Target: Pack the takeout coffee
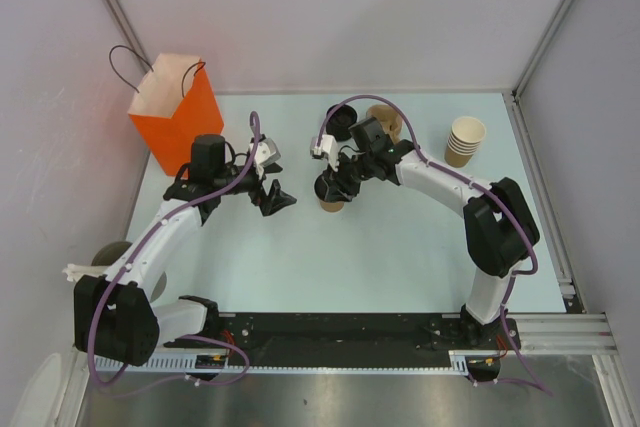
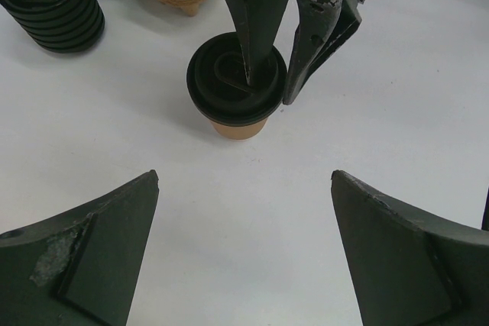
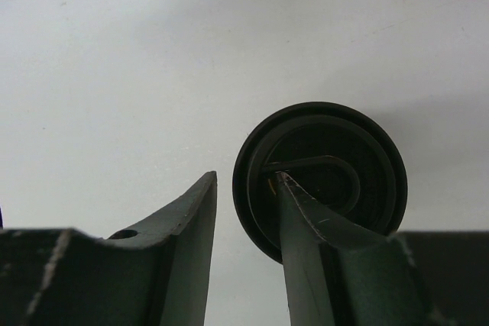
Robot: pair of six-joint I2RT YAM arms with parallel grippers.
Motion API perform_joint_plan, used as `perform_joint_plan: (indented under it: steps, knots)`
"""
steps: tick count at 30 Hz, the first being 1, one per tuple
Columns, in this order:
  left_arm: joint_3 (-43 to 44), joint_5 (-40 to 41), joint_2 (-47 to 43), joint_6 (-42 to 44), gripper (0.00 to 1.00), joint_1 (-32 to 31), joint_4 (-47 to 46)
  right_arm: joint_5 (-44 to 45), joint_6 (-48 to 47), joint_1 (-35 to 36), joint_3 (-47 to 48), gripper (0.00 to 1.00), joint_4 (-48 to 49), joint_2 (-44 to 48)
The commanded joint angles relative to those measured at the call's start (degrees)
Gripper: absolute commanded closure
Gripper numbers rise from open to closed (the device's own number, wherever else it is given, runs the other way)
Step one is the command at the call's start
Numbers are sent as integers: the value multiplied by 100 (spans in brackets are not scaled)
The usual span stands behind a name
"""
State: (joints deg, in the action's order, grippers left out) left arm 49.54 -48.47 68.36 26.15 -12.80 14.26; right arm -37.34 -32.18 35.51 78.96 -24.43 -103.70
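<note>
Presently the takeout coffee [image 1: 330,194] stands upright on the white table [image 2: 397,112], between the two arms, its black lid [image 2: 221,85] seated on the paper cup [image 2: 241,127]. The cup is thin kraft paper, tapered and matte. The lid is rigid moulded plastic with a slight sheen, a raised rim and a curved ridge on top. The item is judged light, easily crushed at the wall and slippery at the lid. Whether it holds liquid cannot be told, so tipping is a risk. The best hold is judged to be across the paper wall just under the rim, with modest pressure. Right gripper [image 2: 267,91] sits over the lid, fingers a little apart, one tip on the lid's centre and the other outside the rim; whether they pinch cannot be told. Left gripper [image 2: 244,177] faces the cup from nearby, jaws spread wide, holding nothing. An orange paper bag [image 1: 180,117] stands at far left, mouth open.
</note>
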Motion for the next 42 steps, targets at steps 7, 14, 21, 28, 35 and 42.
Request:
perform_joint_plan:
  steps: [7,14,21,28,35,42]
  knots:
    - [65,-295,46,197,1,-12,-99,-133,-34,-26,-3,54,34,500]
    - [108,-58,169,-153,0,-30,-362,51,63,-52,-3,33,148,781]
    - [1065,416,1274,-725,0,-179,50,210,739,-719,-12,9,456,1448]
    - [2487,506,2618,-1172,1,-417,700,438,714,-1265,-12,6,-192,2116]
    - [3632,127,3991,-1552,1,-539,1236,386,995,-1283,-469,6,-72,2521]
    - [3721,-163,4309,-1543,1,-645,1316,605,925,-1301,-715,6,87,2460]
